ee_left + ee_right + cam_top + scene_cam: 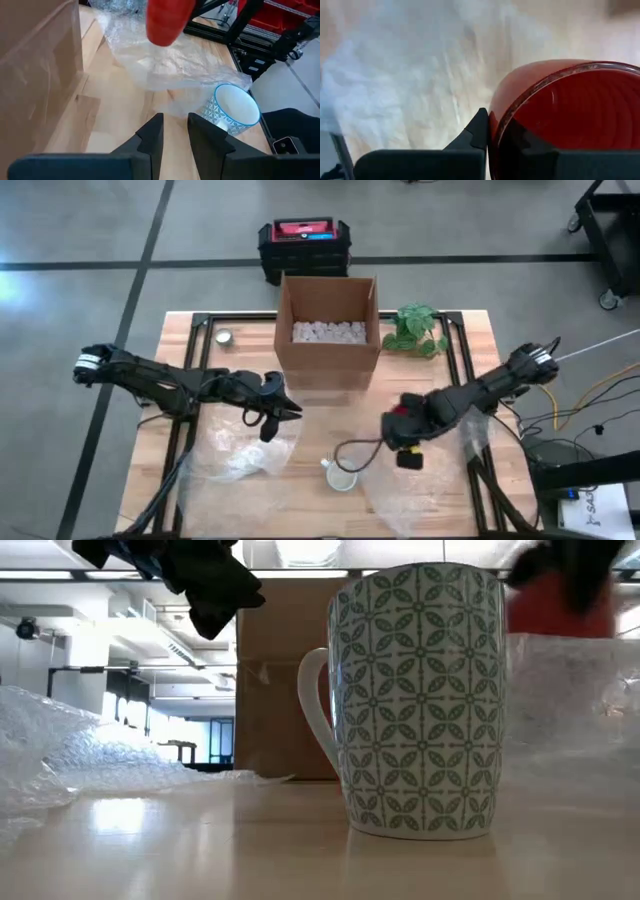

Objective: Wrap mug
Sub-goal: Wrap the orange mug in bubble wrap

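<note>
- Red glazed mug (pixel 570 115) sits clamped by its rim in the right gripper (pixel 502 142), one finger inside, one outside, held above the sheet of clear bubble wrap (pixel 440 480) at about four o'clock on the wooden table (pixel 185 340). A rim pinch is thin, so the mug could swing or slip on the way down.
- White mug with a green leaf pattern (pixel 341 477) stands upright at six o'clock, just beside that sheet; dragging the wrap could tip it.
- Left gripper (pixel 174 131), fingers close together and holding nothing, hovers near nine o'clock over a second crumpled sheet (pixel 240 458). If it reaches in late, the wrap may spring open.
</note>
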Robot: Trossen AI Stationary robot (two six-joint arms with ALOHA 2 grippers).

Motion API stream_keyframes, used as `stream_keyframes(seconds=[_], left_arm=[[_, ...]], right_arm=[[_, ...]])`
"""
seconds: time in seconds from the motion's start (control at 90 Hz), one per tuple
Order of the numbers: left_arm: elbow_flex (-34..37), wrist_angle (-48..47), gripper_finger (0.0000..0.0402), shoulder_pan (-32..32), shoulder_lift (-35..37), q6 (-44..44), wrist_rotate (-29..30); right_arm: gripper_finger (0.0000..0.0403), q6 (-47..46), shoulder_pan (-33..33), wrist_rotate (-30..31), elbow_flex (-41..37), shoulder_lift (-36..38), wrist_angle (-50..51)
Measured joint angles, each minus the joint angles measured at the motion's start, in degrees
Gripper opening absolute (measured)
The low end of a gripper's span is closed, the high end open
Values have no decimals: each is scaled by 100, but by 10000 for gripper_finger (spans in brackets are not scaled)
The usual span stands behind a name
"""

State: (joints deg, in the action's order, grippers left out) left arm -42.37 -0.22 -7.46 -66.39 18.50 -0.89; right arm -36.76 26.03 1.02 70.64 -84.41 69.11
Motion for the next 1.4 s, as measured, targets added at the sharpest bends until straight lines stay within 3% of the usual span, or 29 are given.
stream_keyframes(seconds=[0.211, 0.322, 0.567, 0.722, 0.967, 1.078, 1.167, 1.256, 1.4], left_arm=[[0, 89, 75, 1, 0, 0, 2], [0, 107, 73, 1, 0, -1, 20], [1, 140, 73, 1, 0, 0, 38], [2, 229, 67, 0, 0, 0, 39], [2, 299, 62, 0, 0, -2, 37], [2, 290, 66, 1, 0, -2, 37], [2, 295, 68, 0, 0, -2, 37], [2, 319, 67, 0, 0, -2, 37], [2, 324, 61, 0, 0, -2, 37]], right_arm=[[1, -833, 364, -197, -1037, 223, -67], [0, -810, 368, -88, -1441, 276, -273], [0, 331, 13, 527, -2101, 262, -1657], [0, 1258, -247, 1238, -2000, 247, -1869], [0, 3045, -499, 1385, -1587, 244, -2016], [0, 2719, -511, 1383, -1098, 344, -1432], [0, 1900, -433, 546, -759, 515, -1029], [0, 1213, -180, -80, -694, 598, -1374], [0, 985, 143, 13, -1013, 465, -2266]])
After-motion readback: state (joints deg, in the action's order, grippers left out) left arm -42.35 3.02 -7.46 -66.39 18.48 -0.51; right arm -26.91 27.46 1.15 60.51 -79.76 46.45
